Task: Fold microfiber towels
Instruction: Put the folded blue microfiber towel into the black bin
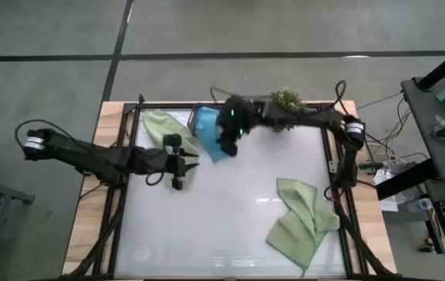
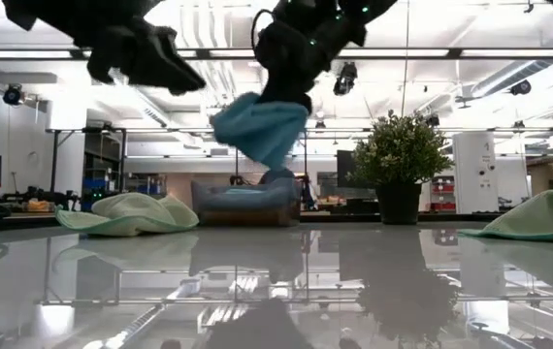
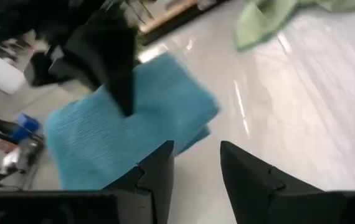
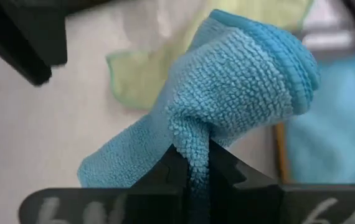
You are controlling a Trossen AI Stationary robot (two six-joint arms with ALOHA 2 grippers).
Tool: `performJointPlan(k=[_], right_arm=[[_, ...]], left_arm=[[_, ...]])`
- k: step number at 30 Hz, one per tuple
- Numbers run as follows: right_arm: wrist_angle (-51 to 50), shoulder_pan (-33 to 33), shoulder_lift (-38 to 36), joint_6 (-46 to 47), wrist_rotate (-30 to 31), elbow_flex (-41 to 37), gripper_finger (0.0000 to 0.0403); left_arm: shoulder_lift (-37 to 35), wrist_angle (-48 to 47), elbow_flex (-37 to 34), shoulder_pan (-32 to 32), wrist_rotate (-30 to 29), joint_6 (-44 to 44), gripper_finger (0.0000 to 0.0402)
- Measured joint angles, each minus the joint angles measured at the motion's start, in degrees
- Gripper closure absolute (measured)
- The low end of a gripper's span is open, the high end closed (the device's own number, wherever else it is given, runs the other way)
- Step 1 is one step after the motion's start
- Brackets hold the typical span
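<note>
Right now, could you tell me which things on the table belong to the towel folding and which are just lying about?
Part of the job:
- teal towel, lifted in the right pincer
- teal towel in the tray
- green towel at the back left
- green towel at the front right

Lying about:
- potted plant
- dark tray
</note>
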Motion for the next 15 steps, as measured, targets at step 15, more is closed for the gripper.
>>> performJointPlan(k=[15], right_arm=[[-28.63, -14.46, 25.87, -40.01, -17.92, 40.43, 0.0385]], left_arm=[[-11.11, 1.09, -5.24, 3.09, -6.18, 0.19, 0.0285]])
